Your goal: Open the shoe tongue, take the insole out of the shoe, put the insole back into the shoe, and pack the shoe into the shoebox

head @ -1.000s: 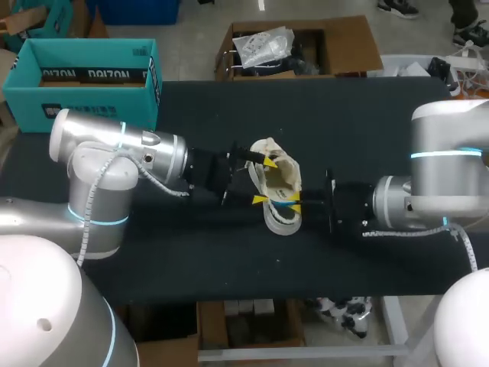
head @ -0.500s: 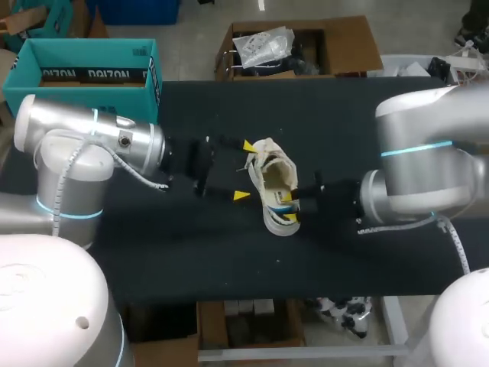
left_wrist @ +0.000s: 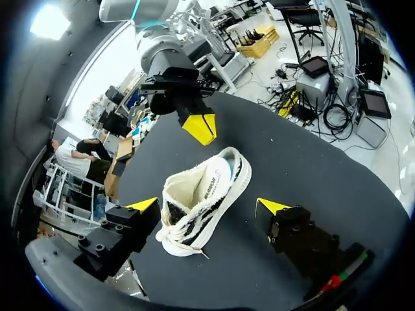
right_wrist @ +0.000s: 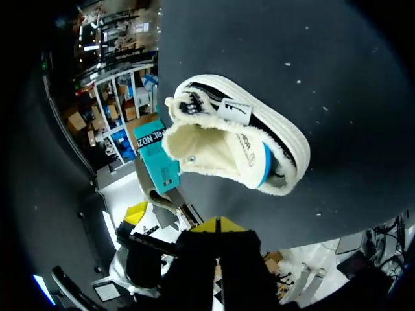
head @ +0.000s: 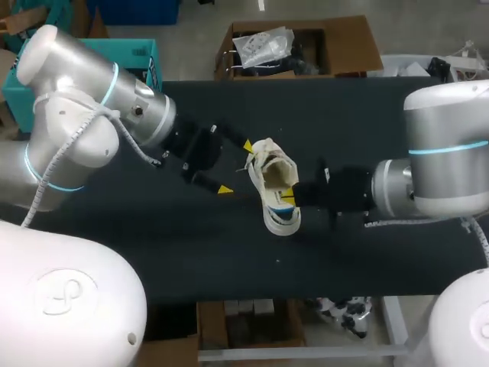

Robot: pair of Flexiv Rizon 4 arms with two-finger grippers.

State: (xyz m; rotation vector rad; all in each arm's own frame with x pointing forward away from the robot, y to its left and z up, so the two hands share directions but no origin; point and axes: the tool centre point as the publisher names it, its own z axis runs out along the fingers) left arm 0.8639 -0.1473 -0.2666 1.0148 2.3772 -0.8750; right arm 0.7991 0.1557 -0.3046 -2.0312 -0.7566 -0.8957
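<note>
Shoe (head: 278, 183) mid-table (head: 367, 122), opening up; left gripper (head: 235, 167) spread wide just left of it; right gripper (head: 289, 199) pinched together, empty, at right; teal shoebox (head: 150, 65) far left, inside hidden.

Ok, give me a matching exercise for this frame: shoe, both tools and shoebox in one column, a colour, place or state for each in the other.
1 shoe
2 left tool
3 right tool
4 shoebox

a teal, partly behind the left arm
b tips together
c tips apart, beside the shoe
d white, on the black table

Pairs: 1-d, 2-c, 3-b, 4-a
</note>
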